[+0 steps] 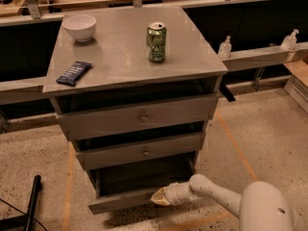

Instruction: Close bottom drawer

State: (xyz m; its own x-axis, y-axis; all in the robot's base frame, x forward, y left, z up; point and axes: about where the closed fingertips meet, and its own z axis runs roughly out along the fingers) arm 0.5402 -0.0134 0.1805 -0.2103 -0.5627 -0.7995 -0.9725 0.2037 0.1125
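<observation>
Bottom drawer: the bottom drawer [122,202] is the lowest of three in the grey cabinet [211,88]. It sticks out farther than the two above. The middle of its slim front is at the fingers' tips.
Gripper: the gripper [155,198] is low, just above the floor, near the front's middle and seemingly touching it.
Fingers: the tan fingers [161,195] are drawn together into a narrow point and hold nothing.
Arm: one white arm [216,196] runs right of the fingers to the rounded body at the lower right.
Drawer contents: the open well behind the fingers is dark, so its contents cannot be told.
Other drawers: the middle drawer [144,152] is straight above the fingers and the top drawer [139,118] is higher still. Both are slightly ajar, each with one round knob.
In the way: nothing shows between the drawer's front and the cabinet.
Counter: the cabinet's flat top [120,61], far above the fingers, carries three things.
Can: one green can [156,42] stands upright, above the fingers.
Bowl: one white bowl [79,27] sits up and left of the fingers, at the back corner.
Packet: one dark blue packet [73,72] lies flat near the left edge.
Bottles: two pump bottles [224,47] [289,39] stand on a ledge up and right of the fingers.
Floor: a speckled floor [269,143] with orange lines. One black bar [32,201] lies far left of the fingers.
</observation>
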